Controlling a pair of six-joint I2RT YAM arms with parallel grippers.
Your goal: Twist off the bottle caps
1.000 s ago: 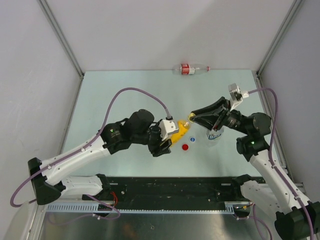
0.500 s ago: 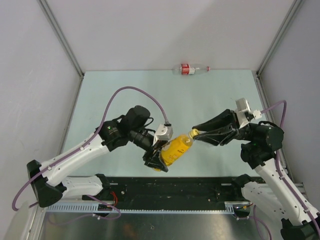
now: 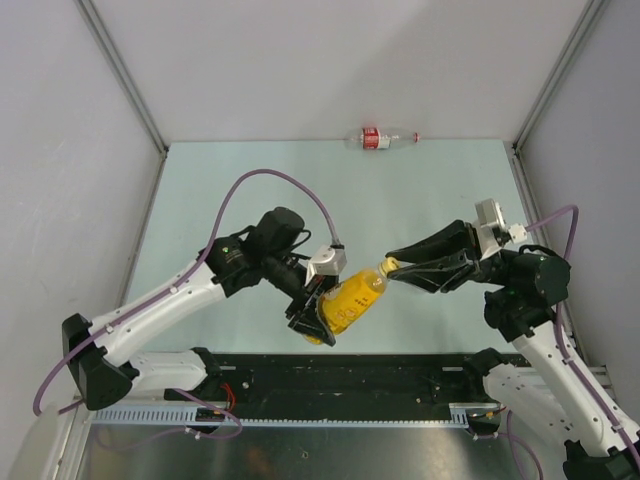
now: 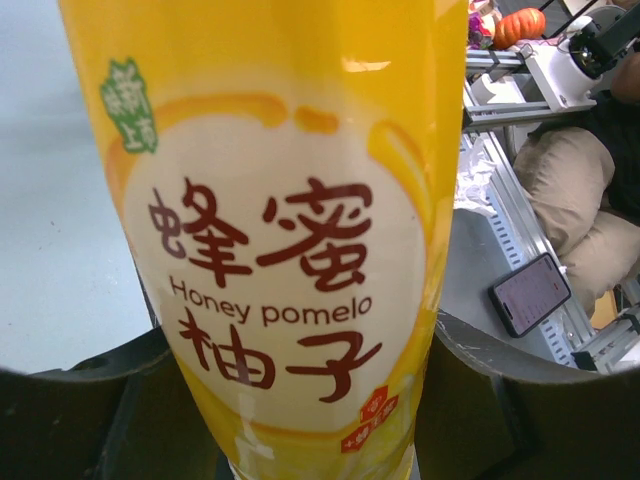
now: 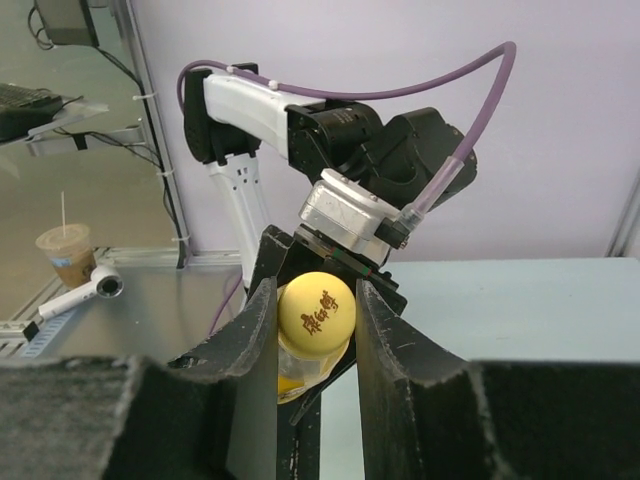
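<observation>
Yellow cap (image 5: 316, 311) sits pinched, sides hidden, in the right gripper (image 3: 391, 268).

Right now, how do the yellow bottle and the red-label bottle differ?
The yellow bottle is held, left gripper on its body and right gripper shut on its cap; the red-label bottle lies untouched at the table's far edge. The yellow bottle is opaque, the red-label bottle clear. Both lie roughly sideways, necks rightward.

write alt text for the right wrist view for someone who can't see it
The right gripper is closed on the yellow cap of a yellow bottle, seen head-on. Behind it the left arm, white and black with a purple cable, holds the bottle out above the pale table.
</observation>
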